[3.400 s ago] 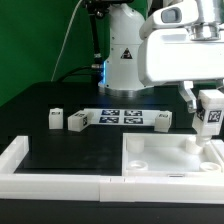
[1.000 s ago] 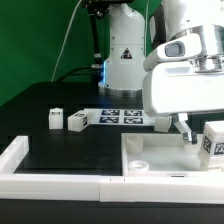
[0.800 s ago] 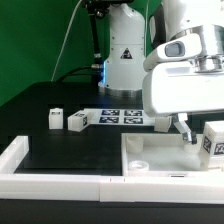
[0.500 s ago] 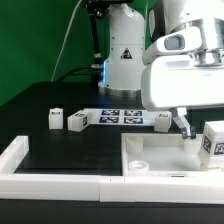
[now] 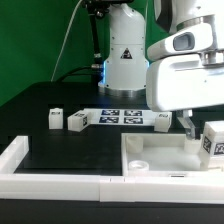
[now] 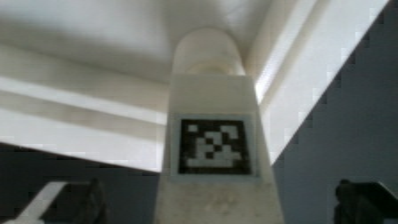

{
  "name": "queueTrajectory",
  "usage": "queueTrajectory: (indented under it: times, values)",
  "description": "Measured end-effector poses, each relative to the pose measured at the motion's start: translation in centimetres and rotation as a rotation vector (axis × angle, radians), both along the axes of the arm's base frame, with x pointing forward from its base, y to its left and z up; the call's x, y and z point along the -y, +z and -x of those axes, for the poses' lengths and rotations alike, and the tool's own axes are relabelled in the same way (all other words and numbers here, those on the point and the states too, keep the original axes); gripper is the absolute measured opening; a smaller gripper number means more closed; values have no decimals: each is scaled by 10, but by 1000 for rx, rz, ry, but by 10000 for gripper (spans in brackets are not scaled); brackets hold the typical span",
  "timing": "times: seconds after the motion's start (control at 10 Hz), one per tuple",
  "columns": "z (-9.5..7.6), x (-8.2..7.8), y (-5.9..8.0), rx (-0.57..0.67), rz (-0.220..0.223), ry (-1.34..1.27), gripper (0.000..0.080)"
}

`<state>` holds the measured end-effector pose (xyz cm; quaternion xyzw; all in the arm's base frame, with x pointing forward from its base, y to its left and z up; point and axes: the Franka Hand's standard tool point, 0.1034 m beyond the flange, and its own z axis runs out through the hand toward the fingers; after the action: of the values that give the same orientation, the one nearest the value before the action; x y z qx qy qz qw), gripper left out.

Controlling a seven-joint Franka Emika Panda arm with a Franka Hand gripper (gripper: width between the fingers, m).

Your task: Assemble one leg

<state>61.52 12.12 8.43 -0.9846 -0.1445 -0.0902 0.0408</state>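
One leg (image 5: 212,142) upright on tabletop (image 5: 163,151)

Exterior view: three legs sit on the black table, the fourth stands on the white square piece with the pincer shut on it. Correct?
Not shut: the wrist view shows the pincer open, its fingers clear of the fourth leg on both sides. The rest holds.

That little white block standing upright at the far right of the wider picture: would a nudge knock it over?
The leg stands taller than it is wide, but its end sits in the white piece's corner socket, so a light nudge would probably not tip it. Its flat faces suggest sliding, not rolling. It looks like hard plastic: likely stiff and light.
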Motion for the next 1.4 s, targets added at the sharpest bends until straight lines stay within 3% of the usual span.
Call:
queueTrajectory:
  times: [0.1, 0.3, 0.4, 0.7, 0.8, 0.9, 1.0, 1.1, 1.4]
  values:
    - [-3, 0, 2, -45, 12, 2, 649]
    - [6, 0, 1, -279, 43, 21, 649]
    - [-2, -1, 1, -269, 40, 19, 649]
    - [-2, -1, -1, -252, 37, 4, 649]
    - [-2, 0, -1, -251, 37, 5, 514]
    - [-2, 0, -2, -252, 37, 8, 514]
    - [-2, 0, -2, -252, 37, 8, 364]
    - [-2, 2, -2, -252, 39, 6, 295]
    - [-2, 2, -3, -254, 38, -3, 295]
